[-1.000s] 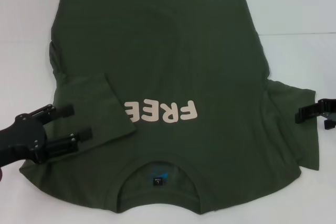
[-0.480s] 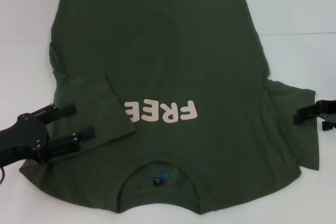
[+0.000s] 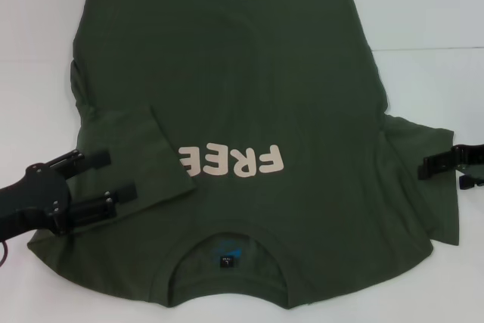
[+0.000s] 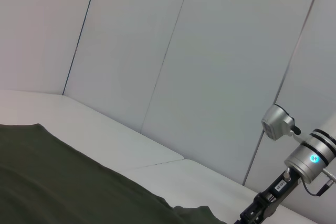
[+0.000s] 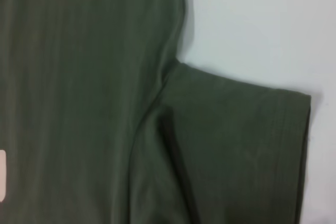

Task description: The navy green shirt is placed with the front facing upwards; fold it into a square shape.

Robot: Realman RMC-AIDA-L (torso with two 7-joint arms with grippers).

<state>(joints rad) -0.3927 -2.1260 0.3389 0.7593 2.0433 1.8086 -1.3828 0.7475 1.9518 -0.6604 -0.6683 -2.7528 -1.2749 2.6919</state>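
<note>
The navy green shirt [image 3: 242,96] lies flat on the white table, front up, with its cream "FREE" lettering [image 3: 233,160] and its collar [image 3: 227,251] at the near edge. One sleeve [image 3: 140,149] is folded in over the body on the left. My left gripper [image 3: 113,175] hovers open over that folded sleeve's edge, with nothing held. The other sleeve [image 3: 427,187] [image 5: 236,145] lies spread out flat at the right. My right gripper [image 3: 437,165] is at its outer edge. The left wrist view shows the shirt's cloth [image 4: 63,182] and the right arm [image 4: 294,171] beyond it.
The white table [image 3: 431,13] has bare surface to the right of and behind the shirt, and a strip [image 3: 30,73] to its left. Grey wall panels [image 4: 210,51] stand behind the table.
My right gripper has crept a little leftward onto the spread sleeve's edge. The left gripper and the shirt have hardly moved.
</note>
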